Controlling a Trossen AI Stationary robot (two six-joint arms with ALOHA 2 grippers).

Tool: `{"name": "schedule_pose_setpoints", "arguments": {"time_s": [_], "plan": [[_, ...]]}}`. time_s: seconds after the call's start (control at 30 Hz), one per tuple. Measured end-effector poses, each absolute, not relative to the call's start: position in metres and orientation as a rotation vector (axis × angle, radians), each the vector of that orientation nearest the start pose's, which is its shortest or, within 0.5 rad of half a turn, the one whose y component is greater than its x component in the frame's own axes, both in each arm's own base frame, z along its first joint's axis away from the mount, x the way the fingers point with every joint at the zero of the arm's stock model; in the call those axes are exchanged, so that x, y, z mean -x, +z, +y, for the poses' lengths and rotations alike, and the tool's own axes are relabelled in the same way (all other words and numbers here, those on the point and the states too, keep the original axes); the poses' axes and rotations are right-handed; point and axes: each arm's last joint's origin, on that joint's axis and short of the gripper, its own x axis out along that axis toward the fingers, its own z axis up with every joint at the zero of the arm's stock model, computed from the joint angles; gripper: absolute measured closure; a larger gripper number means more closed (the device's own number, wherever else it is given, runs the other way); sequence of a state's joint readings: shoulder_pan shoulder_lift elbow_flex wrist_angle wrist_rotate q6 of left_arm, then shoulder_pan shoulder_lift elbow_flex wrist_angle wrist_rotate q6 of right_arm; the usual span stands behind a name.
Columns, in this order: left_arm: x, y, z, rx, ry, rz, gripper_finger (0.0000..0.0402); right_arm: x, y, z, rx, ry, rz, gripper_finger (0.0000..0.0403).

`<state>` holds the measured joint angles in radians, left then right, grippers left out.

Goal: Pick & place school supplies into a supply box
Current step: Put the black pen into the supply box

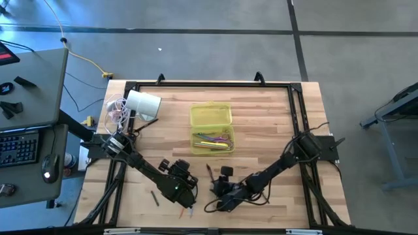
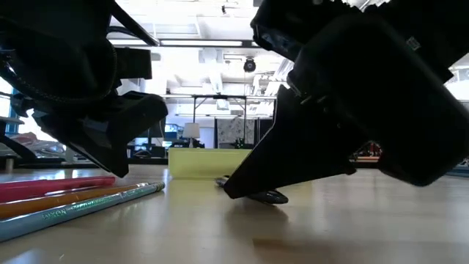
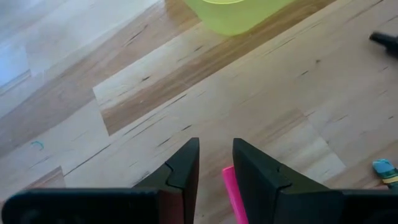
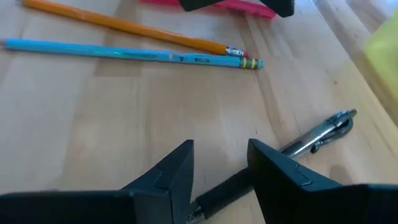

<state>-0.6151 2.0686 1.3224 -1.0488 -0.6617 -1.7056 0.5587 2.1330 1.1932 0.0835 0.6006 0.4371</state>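
**Both grippers hovering low over loose pens and pencils at the near edge**

The wooden table [image 1: 261, 130], made of pale butcher-block planks inside a dark frame, is taking up most of the high view, with grey floor around it and a desk with a keyboard [image 1: 18, 147] standing off its left side. In the low view an open workshop room with ceiling lights is showing behind the table.

The supply box [image 1: 211, 126] is sitting near the table's centre, with several coloured pens lying in its nearer half. A white cylinder [image 1: 142, 103] with cables is lying by the far left corner.

The left gripper [image 3: 216, 163] is hanging low over the table's near edge, its 2 fingers parted by a narrow gap, with a pink pencil [image 3: 231, 194] showing between them; whether they are touching it cannot be told.

The right gripper [image 4: 221, 163] is hovering just beside it, fingers slightly apart over a dark pen [image 4: 292, 151] with a silver clip, not clamped on it. Beyond it, an orange pencil [image 4: 124, 26] and a light blue pencil [image 4: 124, 53] are lying side by side; the printing on the blue one is too small to read.
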Motion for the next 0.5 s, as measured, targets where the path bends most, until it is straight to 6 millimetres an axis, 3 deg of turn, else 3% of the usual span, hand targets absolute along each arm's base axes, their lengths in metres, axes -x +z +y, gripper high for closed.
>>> {"name": "schedule_pose_setpoints", "arguments": {"time_s": [0.17, 0.3, 0.5], "plan": [[-0.293, 0.125, -0.186, 0.353, 1.047, 0.877, 0.0270, -0.361, 0.108, 0.207, 0.050, -0.185, 0.672, 0.0265], [-0.294, 0.125, -0.186, 0.357, 1.045, 0.876, 0.0270, -0.359, 0.125, 0.207, -0.057, -0.247, 0.633, 0.0265], [-0.294, 0.125, -0.186, 0.360, 1.042, 0.880, 0.0270, -0.346, 0.120, 0.201, -0.210, -0.390, 0.712, 0.0265]]}}
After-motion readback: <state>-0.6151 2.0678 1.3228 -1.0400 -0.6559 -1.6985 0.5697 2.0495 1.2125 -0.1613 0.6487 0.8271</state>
